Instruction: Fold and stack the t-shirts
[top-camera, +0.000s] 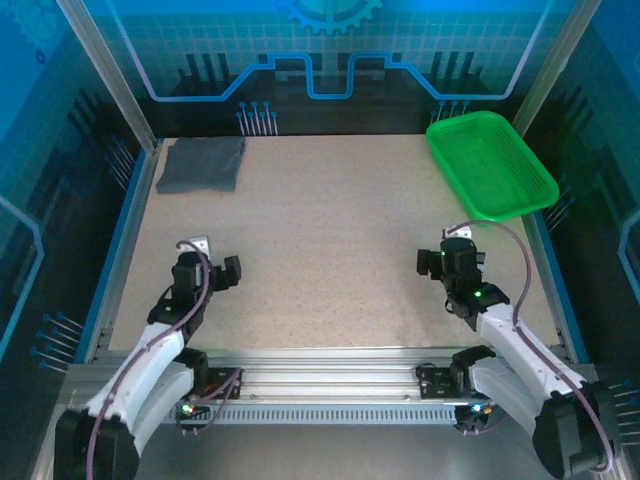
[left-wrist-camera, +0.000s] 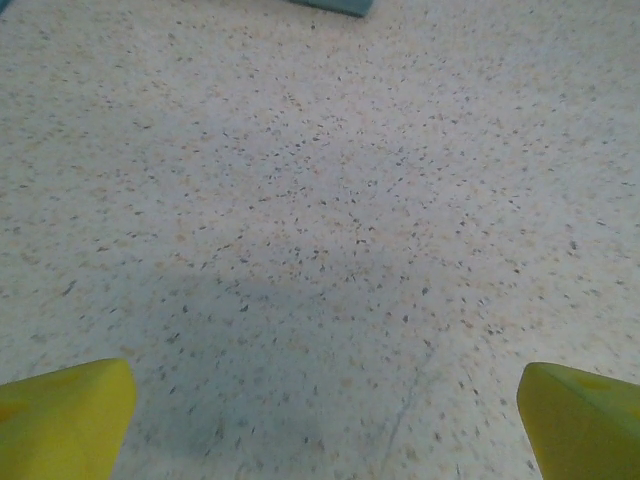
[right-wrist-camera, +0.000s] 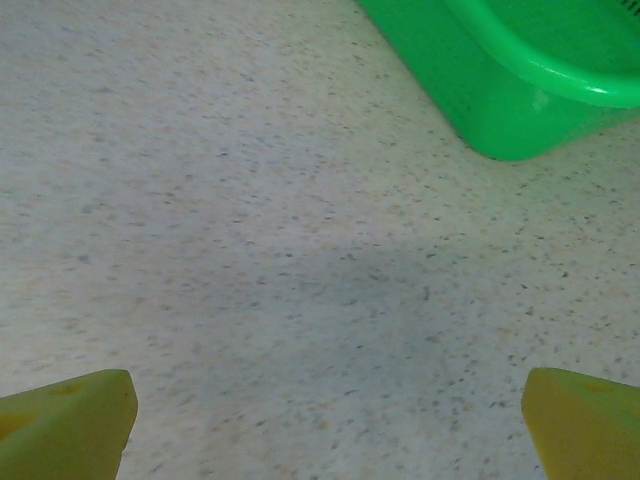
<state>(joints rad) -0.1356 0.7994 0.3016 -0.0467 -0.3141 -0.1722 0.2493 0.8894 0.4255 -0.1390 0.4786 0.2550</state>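
Jaws of the left tool (left-wrist-camera: 325, 415) and the right tool (right-wrist-camera: 325, 420) stand wide apart above the speckled bench (top-camera: 330, 250), gripping nothing and touching nothing.

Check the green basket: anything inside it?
Nothing seen inside the green basket: bare floor from above. Its near wall may hide a sliver; the table beneath is covered.

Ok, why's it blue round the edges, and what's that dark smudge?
Top external: blue light tints the walls; the table looks pale and evenly lit. Left wrist: the smudge is a soft grey shadow ahead of the yellow fingertips. Right wrist: the same soft shadow, plus a small pale glint on the green basket.
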